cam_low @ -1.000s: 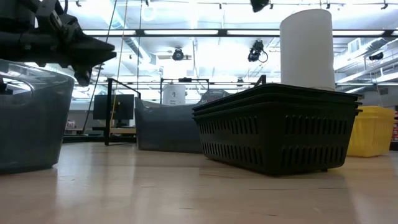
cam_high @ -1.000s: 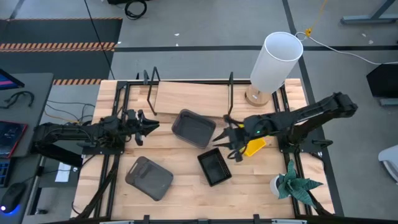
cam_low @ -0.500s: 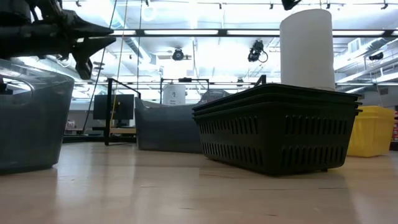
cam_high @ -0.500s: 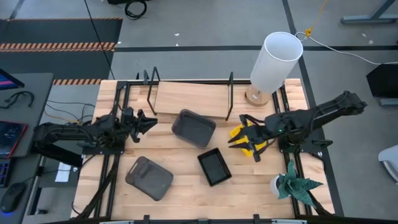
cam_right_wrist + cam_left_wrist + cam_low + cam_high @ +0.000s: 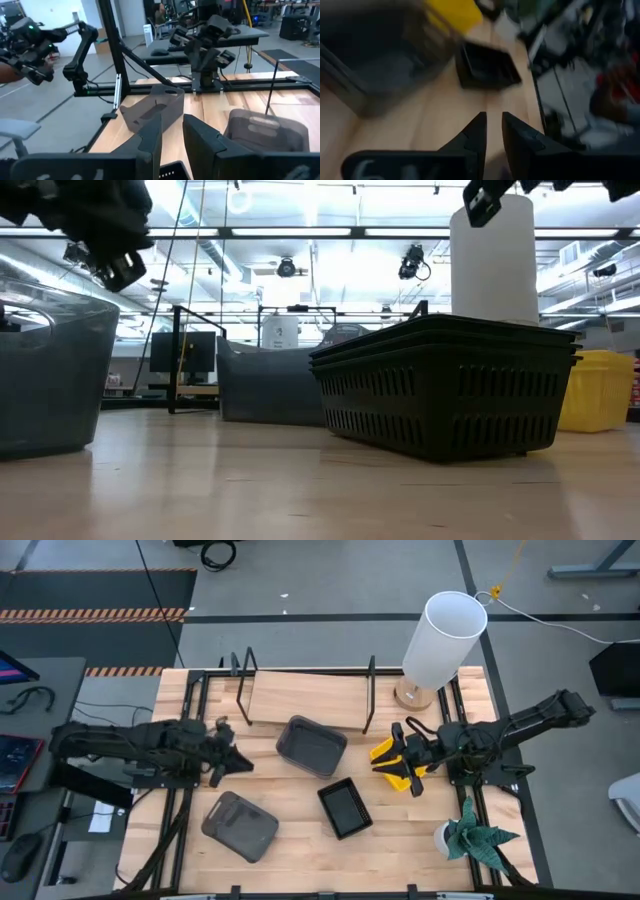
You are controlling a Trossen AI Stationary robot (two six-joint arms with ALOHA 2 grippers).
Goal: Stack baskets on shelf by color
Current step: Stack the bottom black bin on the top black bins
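Observation:
The yellow baskets (image 5: 384,752) (image 5: 598,390) stand on the table near its right side. My right gripper (image 5: 390,766) (image 5: 172,119) hovers above them, partly open and holding nothing, pointing toward the table's left. The black mesh baskets (image 5: 345,807) (image 5: 445,395) sit nested in the middle. One grey basket (image 5: 311,745) stands open side up before the shelf (image 5: 305,695). Another grey basket (image 5: 240,825) stands open side up near the near left corner. My left gripper (image 5: 240,760) (image 5: 492,117) hangs partly open over bare table left of the grey baskets.
A tall white cylinder (image 5: 445,635) stands at the shelf's right end. A small potted plant (image 5: 475,835) sits near the near right corner. The shelf's black wire uprights (image 5: 370,695) rise at both ends. Bare wood shows between the baskets.
My right gripper has drawn back toward the table's right edge, from beside the black baskets to above the yellow ones. My left gripper has swung toward the near edge and tipped downward. No basket has moved.

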